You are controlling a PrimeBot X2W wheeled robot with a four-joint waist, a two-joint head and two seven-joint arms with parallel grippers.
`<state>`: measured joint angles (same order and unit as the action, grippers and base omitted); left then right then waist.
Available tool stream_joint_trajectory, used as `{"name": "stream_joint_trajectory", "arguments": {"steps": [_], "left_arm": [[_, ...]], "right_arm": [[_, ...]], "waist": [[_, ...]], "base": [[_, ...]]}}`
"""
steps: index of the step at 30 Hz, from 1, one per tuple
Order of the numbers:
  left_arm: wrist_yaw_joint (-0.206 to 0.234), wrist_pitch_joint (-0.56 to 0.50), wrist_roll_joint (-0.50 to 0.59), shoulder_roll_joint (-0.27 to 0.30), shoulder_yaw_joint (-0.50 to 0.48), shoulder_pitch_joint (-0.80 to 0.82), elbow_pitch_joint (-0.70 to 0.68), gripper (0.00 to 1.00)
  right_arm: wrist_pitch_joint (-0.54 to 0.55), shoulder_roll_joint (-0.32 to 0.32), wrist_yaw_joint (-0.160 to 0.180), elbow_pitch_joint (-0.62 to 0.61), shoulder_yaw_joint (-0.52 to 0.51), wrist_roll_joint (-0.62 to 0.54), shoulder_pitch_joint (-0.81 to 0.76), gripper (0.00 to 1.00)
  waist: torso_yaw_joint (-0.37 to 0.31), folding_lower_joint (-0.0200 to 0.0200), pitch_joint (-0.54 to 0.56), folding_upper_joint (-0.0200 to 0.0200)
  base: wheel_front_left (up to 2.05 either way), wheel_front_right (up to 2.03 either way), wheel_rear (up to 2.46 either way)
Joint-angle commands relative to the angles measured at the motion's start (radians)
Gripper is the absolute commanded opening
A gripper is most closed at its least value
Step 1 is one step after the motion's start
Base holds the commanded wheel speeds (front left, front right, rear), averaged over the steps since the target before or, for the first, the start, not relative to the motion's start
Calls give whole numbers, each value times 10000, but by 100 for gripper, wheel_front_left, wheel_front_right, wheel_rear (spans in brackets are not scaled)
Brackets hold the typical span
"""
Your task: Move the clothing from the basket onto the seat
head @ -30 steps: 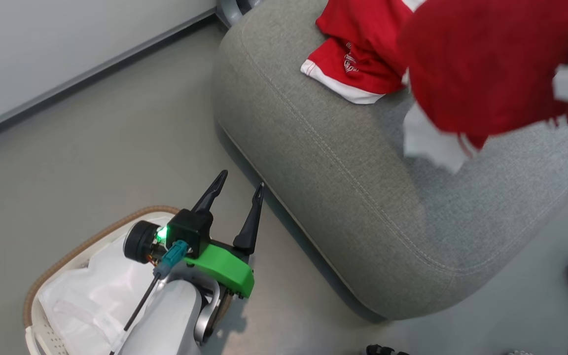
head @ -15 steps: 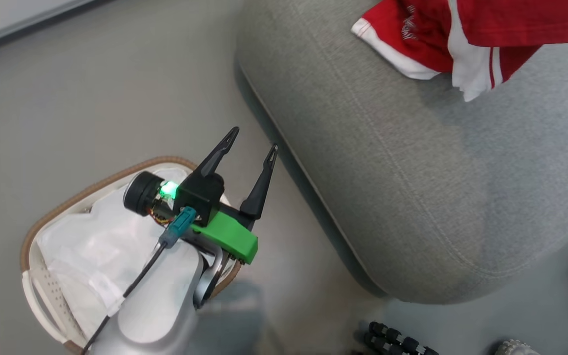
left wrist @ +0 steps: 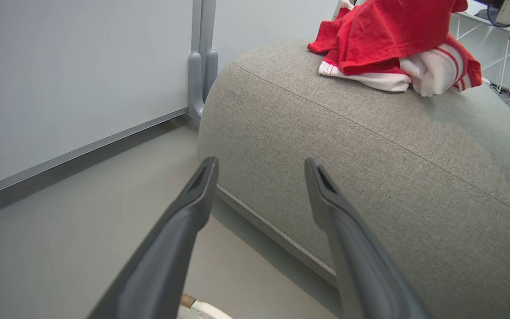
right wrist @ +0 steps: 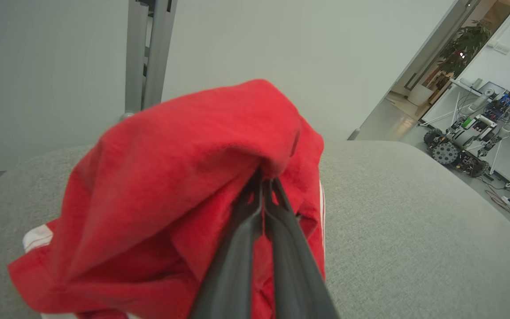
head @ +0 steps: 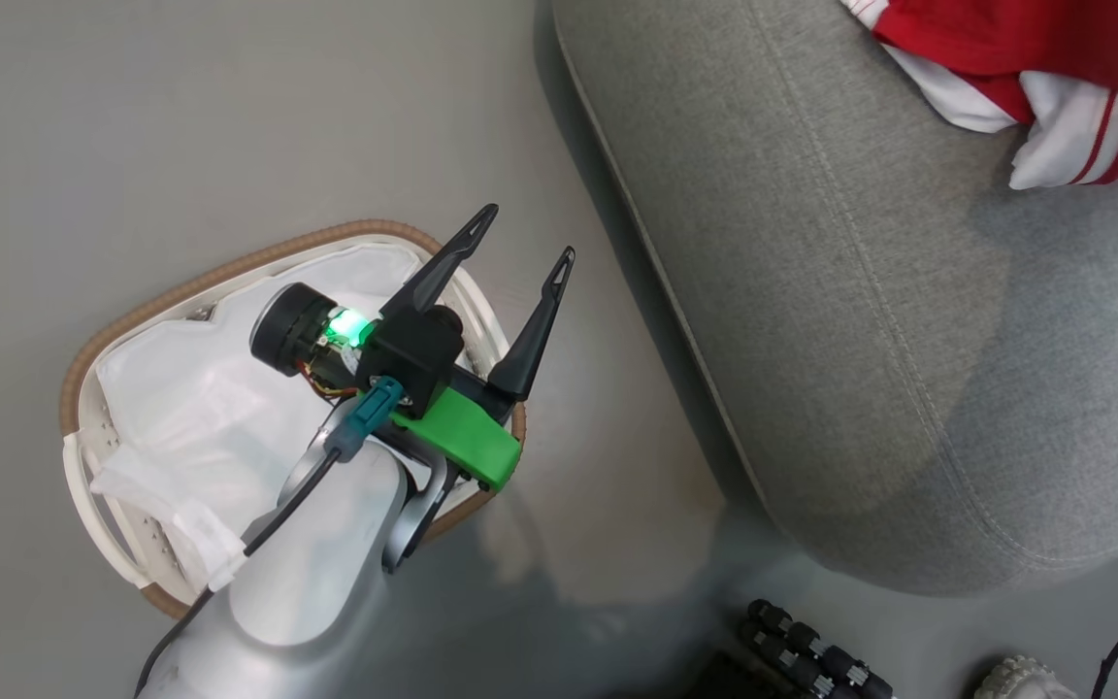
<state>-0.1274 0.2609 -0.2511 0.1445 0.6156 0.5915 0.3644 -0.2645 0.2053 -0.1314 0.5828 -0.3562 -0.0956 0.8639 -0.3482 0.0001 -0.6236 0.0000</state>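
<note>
Red clothing (head: 1035,49) with white striped trim lies heaped on the grey seat (head: 840,291) at the head view's top right. In the right wrist view my right gripper (right wrist: 266,177) is shut on a fold of the red clothing (right wrist: 184,186), which drapes over its fingers above the seat (right wrist: 414,230). My left gripper (head: 530,231) hangs open and empty over the right edge of the basket (head: 79,359), which shows just its white liner. The left wrist view has the open left gripper (left wrist: 261,166) facing the seat (left wrist: 370,168) and the clothing (left wrist: 392,48) on top.
Grey floor (head: 180,126) lies around the basket. A wall with a grey post (left wrist: 202,57) stands behind the seat. Black and white wheels (head: 811,650) sit at the head view's bottom right. Another wheeled robot (right wrist: 467,141) stands on the floor by a white table in the far room.
The head camera has swung down and left, so basket and seat shifted in the picture. The red garment held over the seat has come down onto the heap. The left gripper stays open.
</note>
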Motion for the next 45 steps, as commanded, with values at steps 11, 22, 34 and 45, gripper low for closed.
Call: {"name": "stream_joint_trajectory", "arguments": {"steps": [11, 22, 34, 45], "left_arm": [[-54, 45, -402, -173, 145, -214, 416, 100], [118, 49, -664, -525, -542, -1169, 666, 100], [272, 47, -315, -792, -1748, -2578, 502, 100], [757, 36, -29, -884, -3417, -3586, 483, 100]], "right_arm": [[2, -546, 14, 591, -568, 453, -1687, 100], [2, -493, 14, -222, 16, 948, -3628, 100], [2, -896, 14, -1853, 1322, 1797, -4955, 100], [2, -1424, 14, -2264, 2581, 2057, -5303, 100]], "waist": [[-11, -1, 775, 0], [-213, -1, 2447, 0], [284, -1, 3952, 0], [1481, -1, 4599, 0]], "base": [[0, 0, 0], [0, 0, 0], [0, 0, 0], [0, 0, 0]]}}
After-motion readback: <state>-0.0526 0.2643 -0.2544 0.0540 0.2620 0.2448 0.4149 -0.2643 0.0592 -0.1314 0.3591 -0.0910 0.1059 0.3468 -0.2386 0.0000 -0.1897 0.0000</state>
